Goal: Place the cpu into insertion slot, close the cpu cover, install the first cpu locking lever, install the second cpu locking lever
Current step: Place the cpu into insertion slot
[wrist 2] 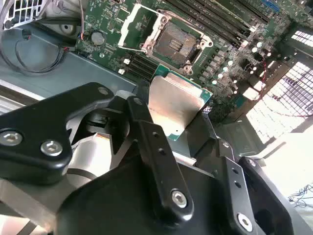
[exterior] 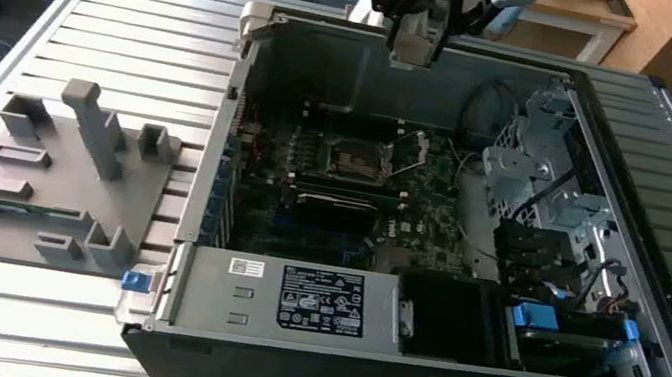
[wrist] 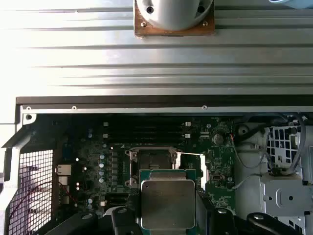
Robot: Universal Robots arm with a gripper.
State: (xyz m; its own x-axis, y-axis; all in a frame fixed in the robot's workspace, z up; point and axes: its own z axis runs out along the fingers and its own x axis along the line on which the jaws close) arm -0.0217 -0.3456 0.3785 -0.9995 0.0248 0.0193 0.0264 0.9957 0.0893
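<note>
My gripper (exterior: 412, 54) hangs over the far wall of the open computer case, above the green motherboard (exterior: 418, 224). It is shut on the cpu (wrist 2: 178, 105), a flat silver-grey square on a green edge, held by two opposite sides between the black fingers (wrist 2: 143, 115). The first wrist view shows the cpu (wrist: 167, 203) in the gripper (wrist: 167, 208) just short of the insertion slot (wrist: 152, 160). The insertion slot (wrist 2: 176, 43) lies uncovered, a black square with a silvery rim (exterior: 356, 159). Beside it the cpu cover (wrist 2: 133, 24) stands swung open.
Long black memory slots (wrist 2: 220, 19) run beside the socket. A grey drive cage (exterior: 541, 170) and loose cables (wrist 2: 29, 54) fill the case on the exterior view's right. The power supply (exterior: 291, 298) sits at the near end. A grey fixture block (exterior: 55, 174) stands on the slatted table.
</note>
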